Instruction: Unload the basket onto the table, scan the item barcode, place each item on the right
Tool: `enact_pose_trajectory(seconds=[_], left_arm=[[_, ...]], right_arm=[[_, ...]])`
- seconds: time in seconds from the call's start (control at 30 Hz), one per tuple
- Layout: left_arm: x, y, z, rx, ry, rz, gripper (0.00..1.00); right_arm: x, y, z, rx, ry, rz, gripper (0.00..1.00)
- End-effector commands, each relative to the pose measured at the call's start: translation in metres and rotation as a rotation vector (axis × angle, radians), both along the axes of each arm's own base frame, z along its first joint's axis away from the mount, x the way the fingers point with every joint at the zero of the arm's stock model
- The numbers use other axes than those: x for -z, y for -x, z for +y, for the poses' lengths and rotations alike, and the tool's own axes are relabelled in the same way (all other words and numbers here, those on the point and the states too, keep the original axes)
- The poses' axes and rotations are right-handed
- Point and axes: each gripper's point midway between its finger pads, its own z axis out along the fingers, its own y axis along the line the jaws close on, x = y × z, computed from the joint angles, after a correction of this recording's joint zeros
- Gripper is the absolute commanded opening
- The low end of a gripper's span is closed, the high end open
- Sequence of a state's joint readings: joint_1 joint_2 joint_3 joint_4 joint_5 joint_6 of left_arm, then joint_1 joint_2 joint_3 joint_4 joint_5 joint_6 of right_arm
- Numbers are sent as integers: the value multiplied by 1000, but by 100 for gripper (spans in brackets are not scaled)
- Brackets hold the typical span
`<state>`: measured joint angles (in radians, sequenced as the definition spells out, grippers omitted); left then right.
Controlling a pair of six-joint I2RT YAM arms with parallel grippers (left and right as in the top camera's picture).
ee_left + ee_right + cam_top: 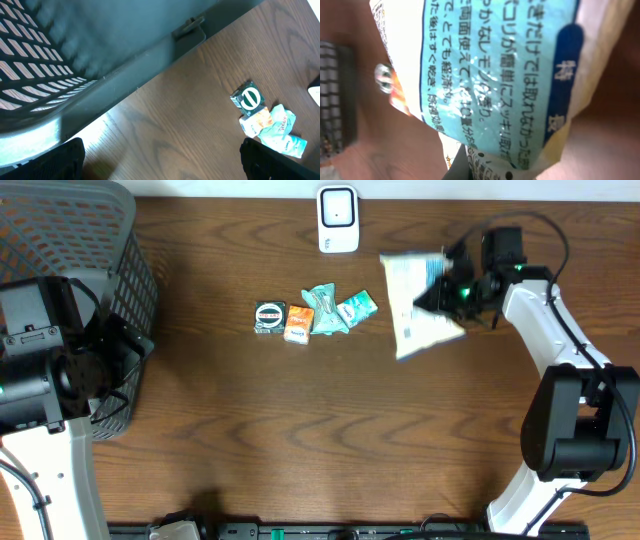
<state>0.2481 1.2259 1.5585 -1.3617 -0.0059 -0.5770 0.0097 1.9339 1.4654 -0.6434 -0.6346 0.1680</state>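
My right gripper is shut on the edge of a white and light-blue packet with Japanese print, holding it tilted above the table at the right. The right wrist view is filled by that packet, with a dark finger against its lower edge; no barcode shows there. A white scanner stands at the back edge, left of the packet. My left gripper is open over bare wood beside the basket, with nothing between its fingers.
A dark mesh basket fills the far left corner and looms over the left wrist view as the basket. Small snack packets lie mid-table: a dark green square one, an orange one and teal ones.
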Motion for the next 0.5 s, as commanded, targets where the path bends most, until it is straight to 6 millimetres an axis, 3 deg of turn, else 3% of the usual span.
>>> enact_pose_trajectory(seconds=[0.0,0.13,0.23,0.33,0.4,0.47], left_arm=[[-4,1,2,-13,-7,-11,98],[-4,1,2,-13,-7,-11,98],[-4,1,2,-13,-7,-11,98],[-4,1,2,-13,-7,-11,98],[-4,1,2,-13,-7,-11,98],[-4,1,2,-13,-7,-11,98]], right_arm=[[-52,-23,23,-28,-136,-156,1],[-75,-56,26,43,-124,-308,1],[-71,-70,14,133,-33,-341,1],[-45,-73,-17,251,244,-321,2],[-26,-63,-54,330,578,-290,2],[-26,-53,-76,366,808,-283,1]])
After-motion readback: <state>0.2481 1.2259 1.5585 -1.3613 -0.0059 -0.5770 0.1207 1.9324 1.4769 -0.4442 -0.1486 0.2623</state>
